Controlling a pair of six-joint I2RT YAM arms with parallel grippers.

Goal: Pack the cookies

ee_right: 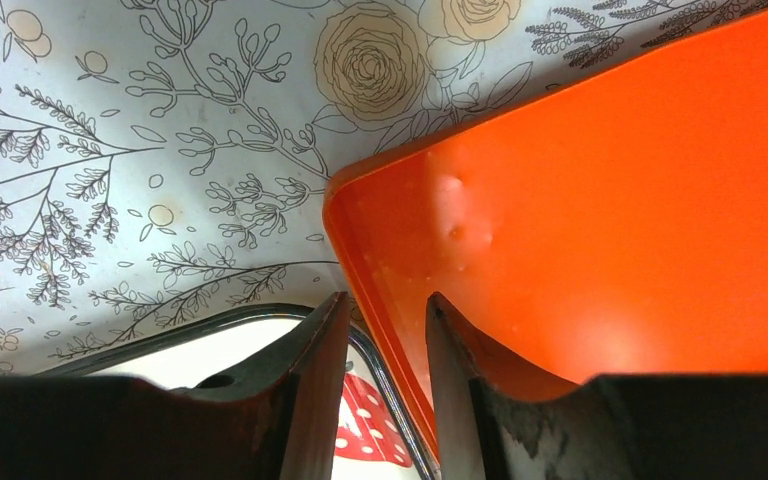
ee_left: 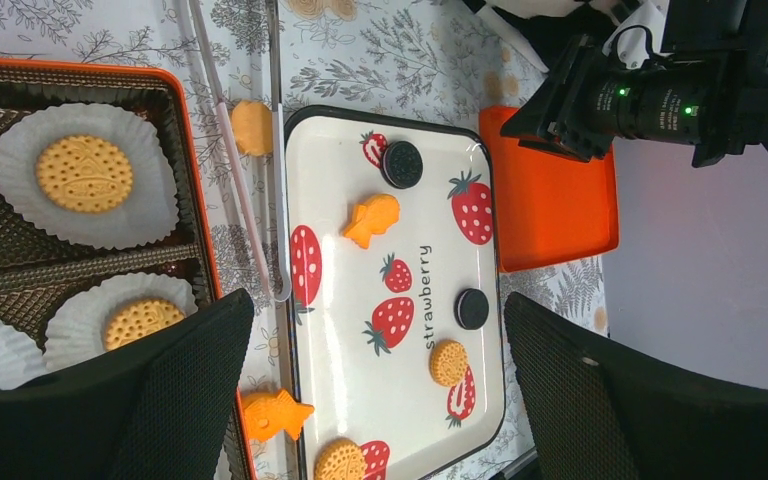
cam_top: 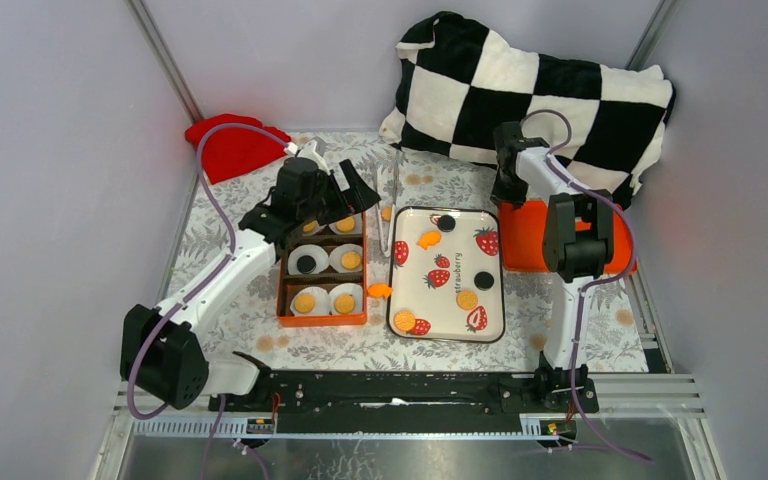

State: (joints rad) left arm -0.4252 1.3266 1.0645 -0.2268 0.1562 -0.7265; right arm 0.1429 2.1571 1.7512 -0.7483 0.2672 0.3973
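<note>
Clearly legible: "strawberry" printed on white tray (ee_left: 425, 150), beside black cookie (ee_left: 471, 308).

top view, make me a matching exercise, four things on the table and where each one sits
1 tongs
2 orange lid
3 red cloth
4 checkered cushion

A far left corner
B far right corner
C between the cookie box and the strawberry tray
D just right of the strawberry tray

Pairs: 1-C, 2-D, 3-A, 4-B
</note>
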